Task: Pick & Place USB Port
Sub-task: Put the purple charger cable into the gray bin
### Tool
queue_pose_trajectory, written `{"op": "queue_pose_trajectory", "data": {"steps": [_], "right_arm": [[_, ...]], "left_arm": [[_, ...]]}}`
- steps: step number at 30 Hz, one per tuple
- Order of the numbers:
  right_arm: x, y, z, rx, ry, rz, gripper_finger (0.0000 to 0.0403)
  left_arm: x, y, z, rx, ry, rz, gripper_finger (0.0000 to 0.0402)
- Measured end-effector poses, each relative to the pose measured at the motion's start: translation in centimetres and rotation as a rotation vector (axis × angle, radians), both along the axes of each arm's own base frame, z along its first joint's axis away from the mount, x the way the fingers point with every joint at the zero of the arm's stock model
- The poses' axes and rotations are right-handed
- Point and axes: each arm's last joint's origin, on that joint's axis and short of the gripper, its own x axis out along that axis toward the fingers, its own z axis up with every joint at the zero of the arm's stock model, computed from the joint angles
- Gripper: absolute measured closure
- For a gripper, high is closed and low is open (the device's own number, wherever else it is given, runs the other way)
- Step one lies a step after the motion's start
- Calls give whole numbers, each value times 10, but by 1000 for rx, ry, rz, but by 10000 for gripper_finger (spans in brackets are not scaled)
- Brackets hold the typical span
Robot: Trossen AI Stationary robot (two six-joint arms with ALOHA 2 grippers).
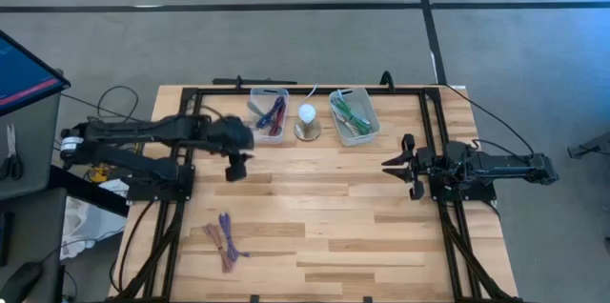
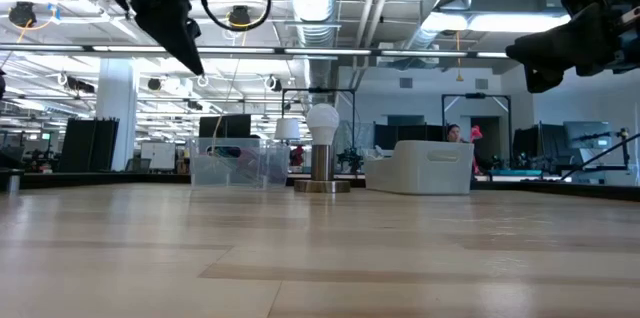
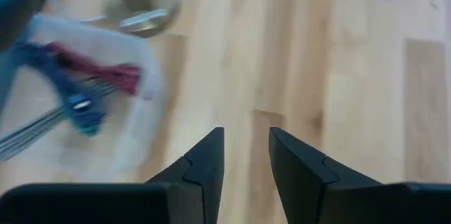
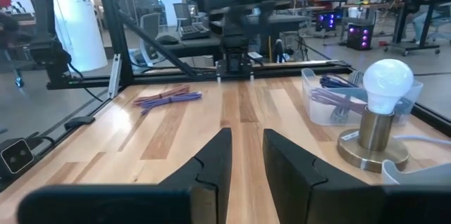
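Left gripper (image 1: 235,171), fingers slightly spread and empty, hovers beside the upper-centre bin (image 1: 269,112) (cables inside), seemingly positioned after a drop-off.

The middle of the table (image 1: 324,217) is free to pass. At twelve o'clock two bins (image 1: 269,112) (image 1: 354,117) and a lamp (image 1: 307,120) block; at seven o'clock lies a cable bundle (image 1: 225,240).
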Motion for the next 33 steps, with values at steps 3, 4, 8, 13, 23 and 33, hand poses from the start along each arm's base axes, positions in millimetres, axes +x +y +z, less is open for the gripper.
{"op": "queue_pose_trajectory", "data": {"steps": [3,4,8,13,23,33], "right_arm": [[0,0,0,2,-4,-3,327],[0,0,0,9,-6,-6,327],[0,0,1,26,-10,-11,327],[0,-2,1,25,-16,-62,327],[0,-2,1,24,-17,-84,327],[0,-2,1,24,-15,-85,327]], "left_arm": [[6,-22,-8,33,57,-79,289],[7,-30,-11,52,80,-106,289],[3,-55,-25,134,237,-242,289],[-10,-75,-35,223,407,-362,289],[-7,-109,-50,241,442,-513,289],[-12,-135,-63,172,518,-679,285]]}}
